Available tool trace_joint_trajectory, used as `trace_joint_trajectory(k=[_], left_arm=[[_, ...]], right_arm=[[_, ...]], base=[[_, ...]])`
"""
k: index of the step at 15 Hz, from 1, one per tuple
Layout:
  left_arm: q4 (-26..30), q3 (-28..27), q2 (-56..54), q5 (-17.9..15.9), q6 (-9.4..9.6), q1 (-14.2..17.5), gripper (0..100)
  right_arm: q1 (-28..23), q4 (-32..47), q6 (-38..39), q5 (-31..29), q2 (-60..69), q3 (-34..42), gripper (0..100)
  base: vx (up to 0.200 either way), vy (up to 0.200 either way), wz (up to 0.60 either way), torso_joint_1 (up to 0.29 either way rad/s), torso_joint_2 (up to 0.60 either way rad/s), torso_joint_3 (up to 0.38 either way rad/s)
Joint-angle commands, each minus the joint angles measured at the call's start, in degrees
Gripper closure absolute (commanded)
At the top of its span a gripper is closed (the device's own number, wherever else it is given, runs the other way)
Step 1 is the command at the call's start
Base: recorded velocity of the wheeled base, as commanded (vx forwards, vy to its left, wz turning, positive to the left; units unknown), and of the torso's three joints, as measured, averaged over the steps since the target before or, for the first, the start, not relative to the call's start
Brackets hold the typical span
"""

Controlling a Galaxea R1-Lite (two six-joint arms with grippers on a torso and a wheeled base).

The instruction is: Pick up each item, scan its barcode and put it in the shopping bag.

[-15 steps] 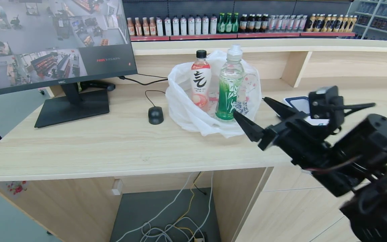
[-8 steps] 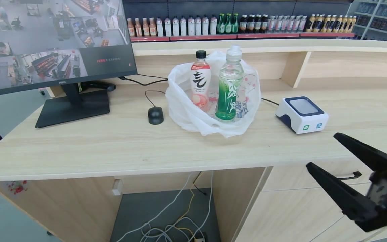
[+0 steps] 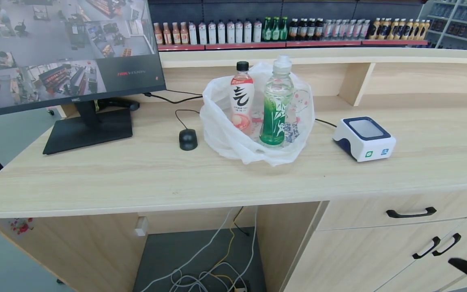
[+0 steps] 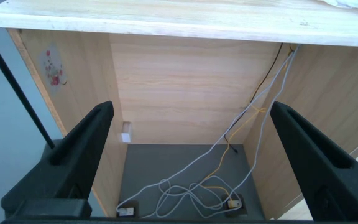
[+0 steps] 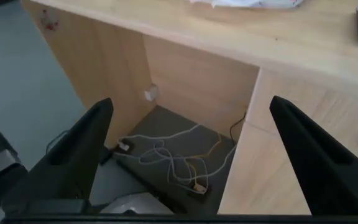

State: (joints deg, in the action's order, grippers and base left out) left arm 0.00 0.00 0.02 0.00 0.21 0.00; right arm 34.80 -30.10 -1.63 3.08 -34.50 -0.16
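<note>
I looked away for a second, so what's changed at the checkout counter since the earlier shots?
The right gripper, jaws open and empty throughout, drew back from beside the shopping bag and came down a little, in front of the counter. Nothing was gripped or released. The pink bottle and green bottle in the bag, the scanner, mouse and monitor stayed put.

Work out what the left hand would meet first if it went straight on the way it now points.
Probably the counter top or its front edge; depth is unclear. The open left hand has nothing nearer in its line.
</note>
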Motion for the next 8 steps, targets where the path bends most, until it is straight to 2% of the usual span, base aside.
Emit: trace_joint_trajectory(k=[1,3,5,7,8], left_arm=[[0.00,0.00,-0.02,0.00,-0.03,0.00,0],[0.00,0.00,-0.02,0.00,-0.03,0.00,0],[0.00,0.00,-0.02,0.00,-0.03,0.00,0],[0.00,0.00,-0.02,0.00,-0.03,0.00,0],[0.00,0.00,-0.02,0.00,-0.03,0.00,0]], right_arm=[[0.26,22.89,-0.04,-0.01,23.86,-0.72,0],[0.09,24.83,-0.21,-0.18,26.06,0.16,0],[0.09,30.19,-0.74,-0.36,29.23,0.16,0],[-1.05,29.75,-0.65,-1.24,28.61,0.16,0],[-6.33,29.75,-0.39,-2.91,28.35,0.16,0]], base=[[0.000,0.000,0.00,0.000,0.00,0.000],[0.000,0.000,0.00,0.000,0.00,0.000],[0.000,0.000,0.00,0.000,0.00,0.000],[0.000,0.000,0.00,0.000,0.00,0.000],[0.000,0.000,0.00,0.000,0.00,0.000]])
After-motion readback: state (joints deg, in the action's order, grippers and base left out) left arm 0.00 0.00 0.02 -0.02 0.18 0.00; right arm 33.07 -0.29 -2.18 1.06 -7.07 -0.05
